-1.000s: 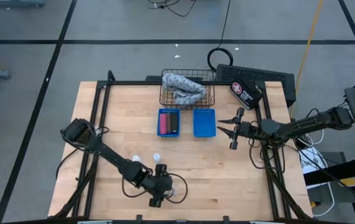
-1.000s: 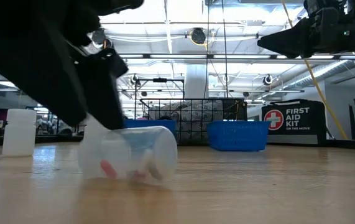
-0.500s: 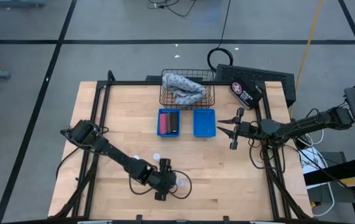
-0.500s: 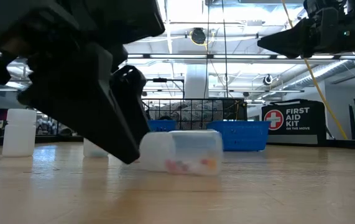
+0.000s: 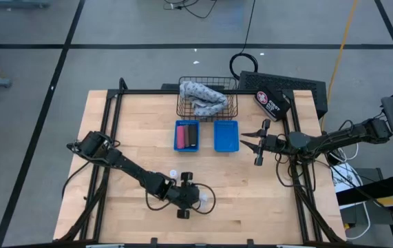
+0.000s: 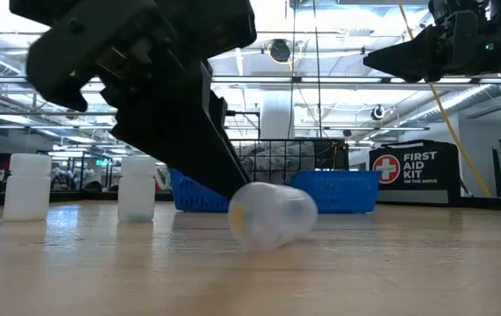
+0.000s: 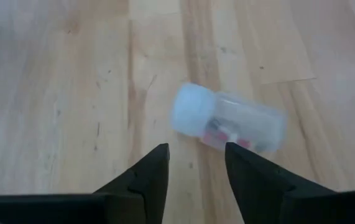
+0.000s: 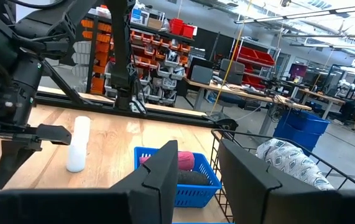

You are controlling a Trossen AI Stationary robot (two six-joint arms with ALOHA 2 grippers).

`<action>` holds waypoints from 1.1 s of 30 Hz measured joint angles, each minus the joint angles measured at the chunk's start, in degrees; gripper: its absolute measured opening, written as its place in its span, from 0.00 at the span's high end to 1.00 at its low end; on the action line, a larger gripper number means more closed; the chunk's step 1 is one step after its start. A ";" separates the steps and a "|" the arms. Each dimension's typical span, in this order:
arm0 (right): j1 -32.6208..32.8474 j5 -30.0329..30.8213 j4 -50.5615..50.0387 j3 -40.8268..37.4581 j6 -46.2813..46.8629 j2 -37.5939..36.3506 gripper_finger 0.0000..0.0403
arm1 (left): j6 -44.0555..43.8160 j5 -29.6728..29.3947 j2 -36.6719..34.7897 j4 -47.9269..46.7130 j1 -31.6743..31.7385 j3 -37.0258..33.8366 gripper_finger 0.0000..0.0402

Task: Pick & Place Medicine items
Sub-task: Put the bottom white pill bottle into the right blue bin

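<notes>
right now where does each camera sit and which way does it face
High view: overhead, facing down on table; both arms show.
Low view: tabletop height, facing the tipped bottle; left arm looms above.
Left wrist view: above that bottle; open left claw.
Right wrist view: facing the blue bins; open right claw.
High, low and left wrist views share the tipped bottle.

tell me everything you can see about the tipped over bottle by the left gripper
The bottle is a small, translucent, plastic-looking cylinder with a white cap, lying on its side on the wooden table. Small pinkish pieces show through its wall. It lies near the table's front edge, just ahead of the left gripper, whose open fingers do not touch it. Nothing but the table touches it.
</notes>
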 joint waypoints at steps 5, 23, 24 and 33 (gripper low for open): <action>0.00 -0.01 -0.02 0.00 0.00 0.01 0.74 | -1.34 0.62 0.00 -0.01 0.08 0.00 0.59; 0.00 0.07 0.17 0.00 -0.03 0.02 0.74 | -9.18 6.58 -1.11 2.39 0.52 0.00 0.29; 0.00 0.08 0.17 0.00 -0.06 0.02 0.74 | -8.60 5.85 -1.09 3.10 0.49 0.00 0.28; 0.00 0.15 0.18 0.00 -0.04 0.03 0.74 | -9.34 4.96 3.93 7.52 0.17 0.02 0.29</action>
